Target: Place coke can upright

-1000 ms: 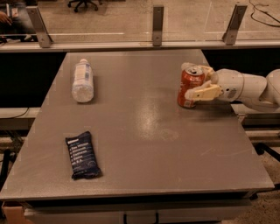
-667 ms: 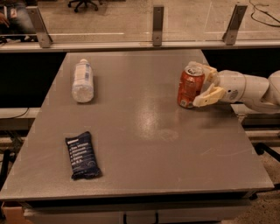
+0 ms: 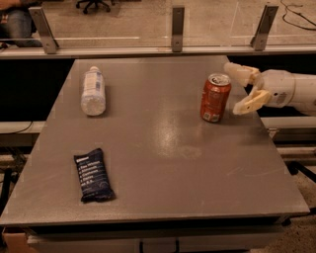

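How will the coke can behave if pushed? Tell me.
The coke can stands upright on a narrow base, so a high push likely tips it; on its side it would probably roll. The gripper hangs open just right of it.

We take this for an office or lab test area. A plain grey table (image 3: 163, 163) stands against a low glass partition (image 3: 123, 20) held by metal posts (image 3: 177, 27). Beyond it we see the wheeled base of an office chair (image 3: 94, 5) and cables (image 3: 296, 12) on a bare floor. The robot's gripper (image 3: 234, 89) hangs over the table's right edge, fingers spread apart.
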You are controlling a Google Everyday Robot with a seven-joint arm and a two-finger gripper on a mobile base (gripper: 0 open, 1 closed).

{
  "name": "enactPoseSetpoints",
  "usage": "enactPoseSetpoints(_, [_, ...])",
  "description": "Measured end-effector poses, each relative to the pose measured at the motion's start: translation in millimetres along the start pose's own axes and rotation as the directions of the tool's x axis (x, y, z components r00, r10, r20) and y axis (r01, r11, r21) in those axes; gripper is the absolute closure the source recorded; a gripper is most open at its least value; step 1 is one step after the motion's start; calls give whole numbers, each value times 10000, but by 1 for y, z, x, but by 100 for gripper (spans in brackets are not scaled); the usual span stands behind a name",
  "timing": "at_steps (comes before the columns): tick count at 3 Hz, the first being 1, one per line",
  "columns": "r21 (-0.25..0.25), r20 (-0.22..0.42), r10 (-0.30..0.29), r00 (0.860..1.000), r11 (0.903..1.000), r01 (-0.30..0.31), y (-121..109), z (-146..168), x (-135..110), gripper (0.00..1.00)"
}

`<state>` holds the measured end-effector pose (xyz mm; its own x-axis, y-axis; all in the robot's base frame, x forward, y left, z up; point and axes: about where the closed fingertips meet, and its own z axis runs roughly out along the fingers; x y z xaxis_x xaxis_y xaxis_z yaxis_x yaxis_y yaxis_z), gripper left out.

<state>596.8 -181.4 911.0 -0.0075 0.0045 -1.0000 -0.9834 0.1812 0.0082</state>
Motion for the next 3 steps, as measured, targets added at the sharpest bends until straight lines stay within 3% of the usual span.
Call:
enactPoseSetpoints(1, [820, -416, -318, 9986, 9960, 351, -10, -40, -20, 0])
enactPoseSetpoints(2, [2069, -908, -887, 9919, 9726, 1059, -21, -96, -56, 0])
enactPoseSetpoints(3, [2299, -909, -1177, 9889, 9637, 1358, -25, -105, -70, 0])
